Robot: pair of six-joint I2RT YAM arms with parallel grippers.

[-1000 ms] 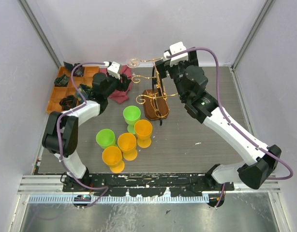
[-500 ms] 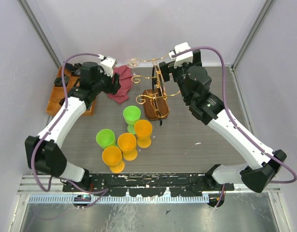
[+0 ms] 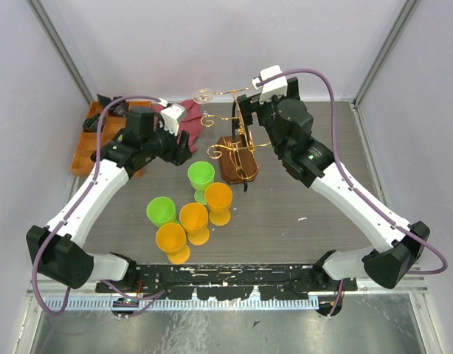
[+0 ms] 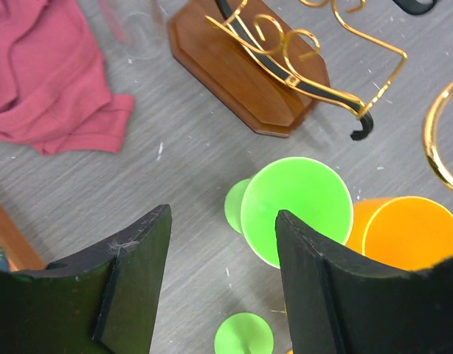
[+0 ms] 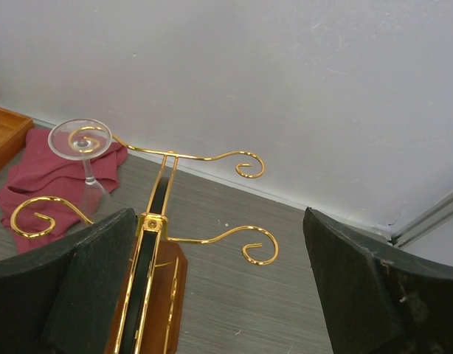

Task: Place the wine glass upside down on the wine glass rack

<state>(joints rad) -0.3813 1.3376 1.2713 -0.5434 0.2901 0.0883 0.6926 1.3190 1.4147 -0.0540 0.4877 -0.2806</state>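
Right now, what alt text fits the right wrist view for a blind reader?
A clear wine glass hangs upside down from a curled arm of the gold wine glass rack, by a red cloth. The jaws of the right gripper stand open, empty, below.

A grey wood-grain table (image 3: 285, 236) sits enclosed by plain pale walls (image 3: 153, 44), with metal corner posts (image 3: 60, 44) and an aluminium rail (image 3: 71, 280) along its near edge.
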